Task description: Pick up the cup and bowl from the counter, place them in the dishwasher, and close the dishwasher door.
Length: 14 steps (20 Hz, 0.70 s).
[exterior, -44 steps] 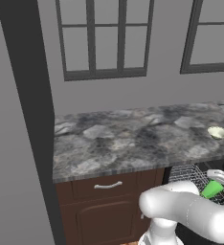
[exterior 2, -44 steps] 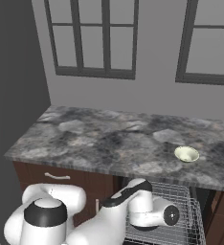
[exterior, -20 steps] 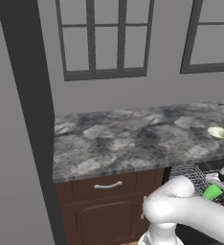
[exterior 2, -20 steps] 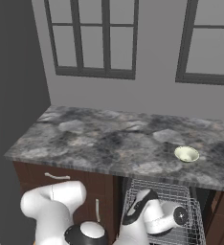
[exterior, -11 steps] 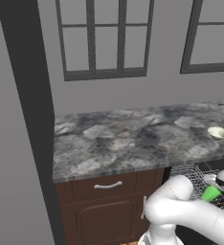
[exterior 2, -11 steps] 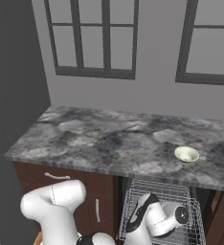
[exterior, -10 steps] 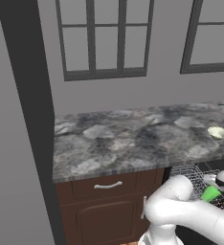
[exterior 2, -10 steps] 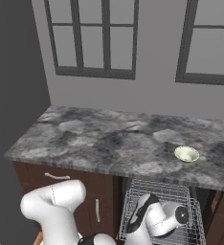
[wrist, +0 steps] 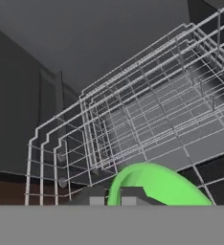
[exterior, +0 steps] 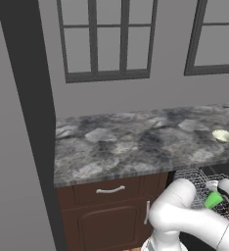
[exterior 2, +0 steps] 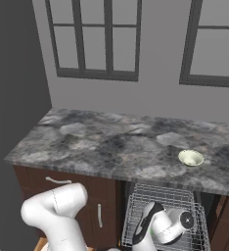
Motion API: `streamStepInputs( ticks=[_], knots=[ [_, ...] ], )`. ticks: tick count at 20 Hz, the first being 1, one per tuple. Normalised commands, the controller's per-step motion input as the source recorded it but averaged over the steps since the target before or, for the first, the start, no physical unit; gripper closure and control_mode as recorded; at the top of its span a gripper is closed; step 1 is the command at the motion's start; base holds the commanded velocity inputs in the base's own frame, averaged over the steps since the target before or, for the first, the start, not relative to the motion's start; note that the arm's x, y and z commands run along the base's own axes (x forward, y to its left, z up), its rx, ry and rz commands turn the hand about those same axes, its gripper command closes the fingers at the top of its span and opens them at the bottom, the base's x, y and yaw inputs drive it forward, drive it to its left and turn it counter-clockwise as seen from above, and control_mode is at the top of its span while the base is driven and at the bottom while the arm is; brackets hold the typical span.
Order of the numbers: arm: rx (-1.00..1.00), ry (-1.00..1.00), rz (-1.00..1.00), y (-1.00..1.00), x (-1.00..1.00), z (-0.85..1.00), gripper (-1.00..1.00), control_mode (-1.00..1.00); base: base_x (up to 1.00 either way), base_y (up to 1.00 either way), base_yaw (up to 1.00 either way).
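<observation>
One green cup (exterior: 214, 200) on show, sitting at about four o'clock in the left base view, over the wire racks (exterior 2: 165, 215), and there are two racks, pulled out of the one black dishwasher (exterior: 219, 172). One pale bowl (exterior 2: 191, 158) up on the table (exterior 2: 111, 142), out at three o'clock from the table's middle, and that's a single long stone table. Two windows (exterior 2: 94, 39) on the back wall. One silver drawer handle (exterior: 110, 189), and one upright cabinet door handle (exterior 2: 100, 215) beneath it. One white arm (exterior: 185, 220) counted, carrying one claw (wrist: 113, 197).
</observation>
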Motion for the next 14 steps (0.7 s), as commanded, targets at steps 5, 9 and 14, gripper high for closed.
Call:
streamStepInputs(
  ticks=[5, 9, 14],
  knots=[
    [0.00, 0.03, -0.01, -0.15, 0.17, -0.34, 1.00, -1.00, 0.00, 0.00, 0.00],
    [0.00, 0.03, -0.02, -0.15, 0.19, -0.34, 1.00, -1.00, 0.00, 0.00, 0.00],
    [0.00, 0.03, -0.01, -0.11, 0.19, -0.34, 1.00, -1.00, 0.00, 0.00, 0.00]
  ],
)
